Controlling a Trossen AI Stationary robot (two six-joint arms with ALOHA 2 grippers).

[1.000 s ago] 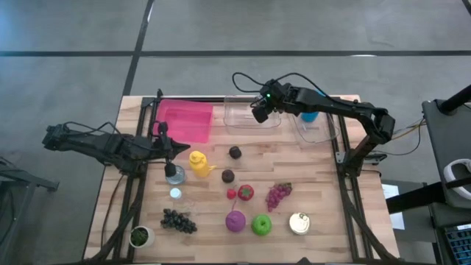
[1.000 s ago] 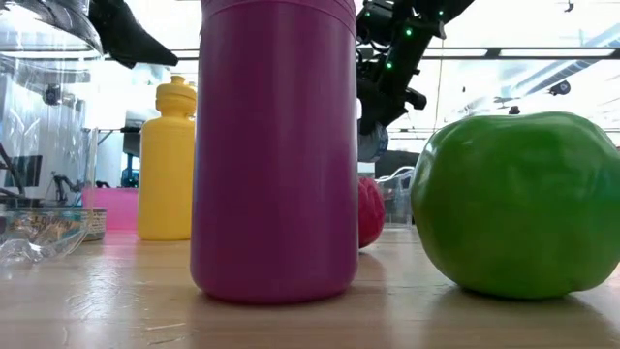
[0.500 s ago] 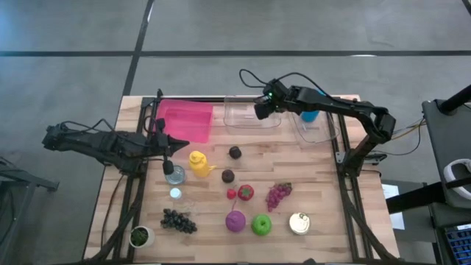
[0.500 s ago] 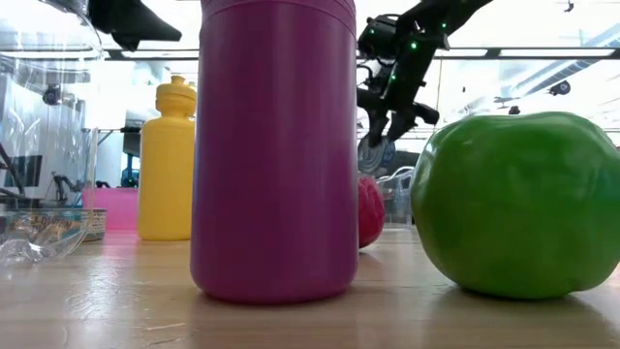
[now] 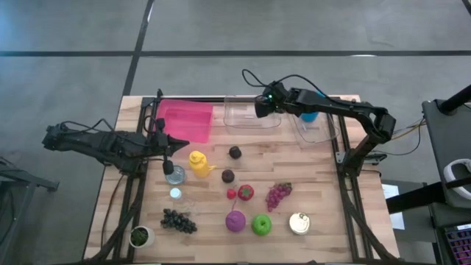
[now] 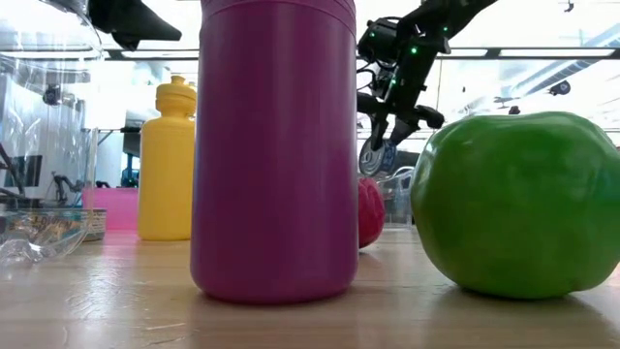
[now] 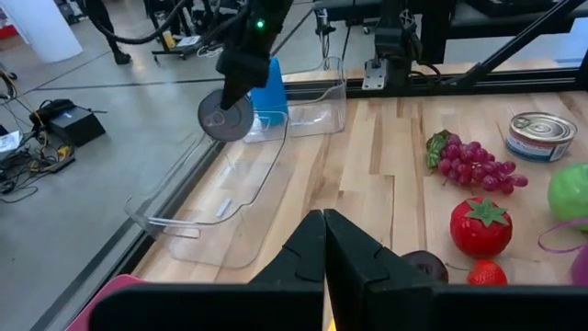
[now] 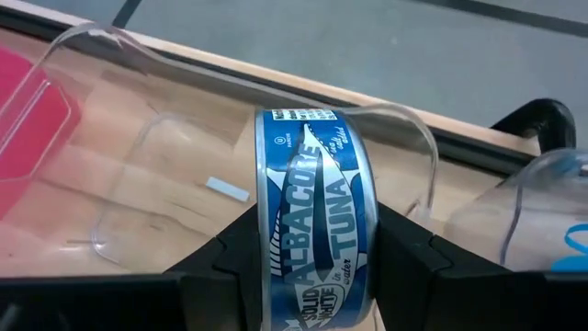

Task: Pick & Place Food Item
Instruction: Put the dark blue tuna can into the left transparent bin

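From above, I have the right claw [image 5: 263,107] at about one o'clock on the worktop [image 5: 316,184], hanging over the clear tray [image 5: 252,118], while the left claw [image 5: 173,144] waits near nine o'clock beside the yellow bottle [image 5: 197,163]. At worktop height, the right claw [image 6: 380,145] shows raised in the air past the purple bottle [image 6: 274,145] and the green apple [image 6: 516,204], with the tuna can [image 6: 371,160] hanging edge-on between its fingers. My left wrist camera shows its own fingers pressed together, gripping nothing, and that can [image 7: 226,118] hanging above the tray's [image 7: 220,198] far end. On the right wrist camera, the claw is clenched on the can's [image 8: 317,216] flat faces, label outward, tray [image 8: 184,175] directly below. I judge it is held high to clear the tray's wall before lowering.
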